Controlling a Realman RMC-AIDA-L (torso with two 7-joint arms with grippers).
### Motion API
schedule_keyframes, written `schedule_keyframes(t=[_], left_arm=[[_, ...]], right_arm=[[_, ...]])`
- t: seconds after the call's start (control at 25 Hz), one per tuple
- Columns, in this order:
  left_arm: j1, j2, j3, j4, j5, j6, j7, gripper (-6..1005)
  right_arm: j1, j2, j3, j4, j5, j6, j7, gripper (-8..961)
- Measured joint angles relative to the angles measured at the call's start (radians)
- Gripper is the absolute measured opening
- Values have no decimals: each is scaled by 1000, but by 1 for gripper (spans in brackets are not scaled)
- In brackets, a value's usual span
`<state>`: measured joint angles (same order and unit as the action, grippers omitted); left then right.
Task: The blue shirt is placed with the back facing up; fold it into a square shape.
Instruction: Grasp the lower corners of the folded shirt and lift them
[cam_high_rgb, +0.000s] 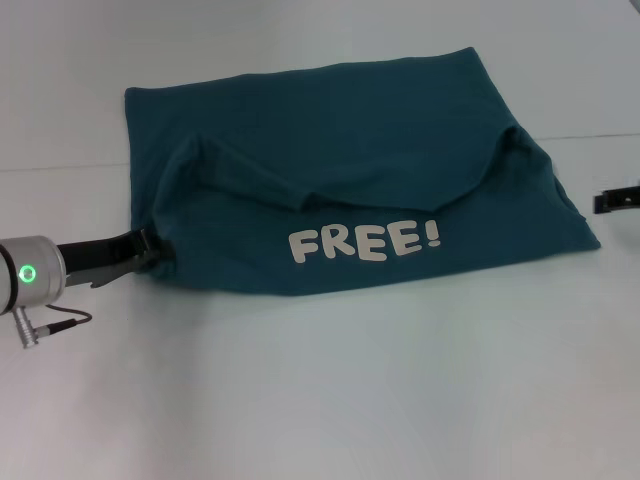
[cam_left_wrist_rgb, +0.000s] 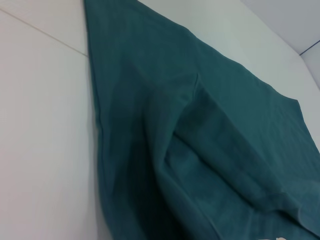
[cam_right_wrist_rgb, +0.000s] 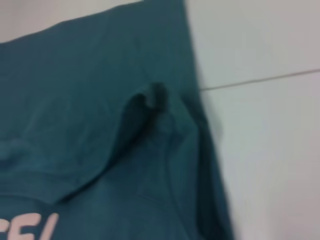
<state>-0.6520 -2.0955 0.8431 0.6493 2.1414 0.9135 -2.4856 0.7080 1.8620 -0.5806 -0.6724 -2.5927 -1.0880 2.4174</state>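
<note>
The blue shirt (cam_high_rgb: 350, 150) lies on the white table (cam_high_rgb: 350, 400). Its near part is folded over the back, so the white "FREE!" lettering (cam_high_rgb: 365, 243) faces up. The folded flap bulges at both sides, with loose ridges. My left gripper (cam_high_rgb: 152, 252) touches the shirt's left edge at the fold. My right gripper (cam_high_rgb: 608, 200) shows only partly at the right border, a little clear of the shirt's right corner. The left wrist view shows the shirt (cam_left_wrist_rgb: 200, 125) and its layered fold close up. The right wrist view shows the shirt (cam_right_wrist_rgb: 100, 100), a raised pucker and part of the lettering (cam_right_wrist_rgb: 30, 227).
A thin seam (cam_high_rgb: 600, 137) runs across the white tabletop behind the shirt. Bare table surface stretches in front of the shirt and on both sides. No other objects are in view.
</note>
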Motion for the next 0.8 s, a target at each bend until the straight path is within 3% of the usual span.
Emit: schedule_keyframes(t=[0.08,0.28,0.8], left_arm=[[0,-2,0,0,0,-2,0,30],[0,-4,1,0,0,-4,1,30],[4,-5,1,-2,-1,-10,2,31]], right_arm=[[23,16,-2,14,1,11,-12,912],[40,32,-18,27,-5,44,-12,911],[40,89,-148,64,-6,208,-24,911]])
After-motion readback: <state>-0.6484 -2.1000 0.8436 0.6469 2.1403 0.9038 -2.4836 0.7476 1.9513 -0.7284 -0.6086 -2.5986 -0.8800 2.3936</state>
